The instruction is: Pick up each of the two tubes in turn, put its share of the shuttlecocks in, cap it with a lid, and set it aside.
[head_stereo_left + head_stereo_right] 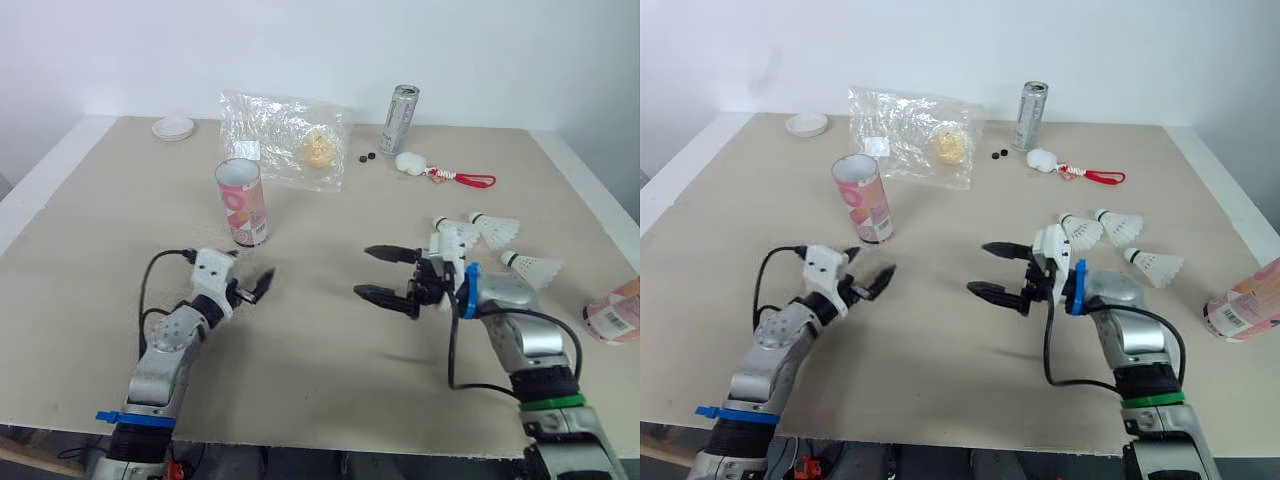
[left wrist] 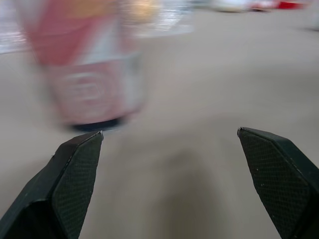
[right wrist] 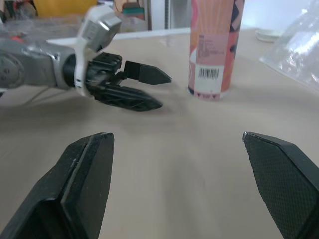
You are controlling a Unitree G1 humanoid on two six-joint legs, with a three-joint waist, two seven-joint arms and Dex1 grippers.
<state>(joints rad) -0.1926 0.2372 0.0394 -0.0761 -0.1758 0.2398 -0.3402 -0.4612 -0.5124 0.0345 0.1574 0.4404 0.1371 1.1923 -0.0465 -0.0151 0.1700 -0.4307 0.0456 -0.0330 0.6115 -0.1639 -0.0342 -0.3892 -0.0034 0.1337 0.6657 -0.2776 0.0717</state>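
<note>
Left gripper (image 1: 263,284) is spread wide and empty, sitting just on the near side of the upright pink tube (image 1: 242,203) — looks to me like the reach for the first pick-up. Right gripper (image 1: 362,272) is wide open too, nothing in it, with three shuttlecocks (image 1: 533,268) just to its right. The second tube (image 1: 612,312) is standing at the table's right edge. Next move needs the jaws squared around the tube body without tipping it. There's a barcode on the tube — the print's too small to read.

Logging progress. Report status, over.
Left gripper, right gripper open, empty. Upright tube uncapped ahead of left; second tube far right. Shuttlecocks loose beside right. Nothing in between.
</note>
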